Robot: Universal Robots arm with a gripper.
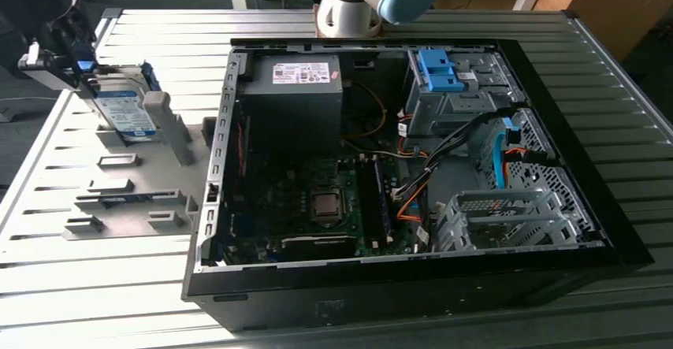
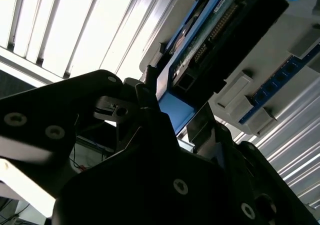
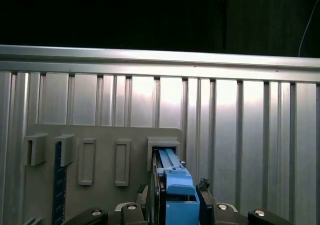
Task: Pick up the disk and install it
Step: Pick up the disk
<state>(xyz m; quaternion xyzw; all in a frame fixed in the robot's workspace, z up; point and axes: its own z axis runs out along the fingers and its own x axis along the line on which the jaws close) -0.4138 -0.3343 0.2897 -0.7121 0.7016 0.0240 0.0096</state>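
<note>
Blue-framed, the disk stands on edge at the grey rack, long axis tilted upward into the gripper, fingers clamped on its upper end

The exterior view is looking down from high up, taking in the ribbed desk and the open computer case. Both wrist views are riding super close behind the hand: the first wrist view is facing the grey holder plate, the second wrist view is peering past the hand at the disk. All three are sharing that plate and disk
</note>
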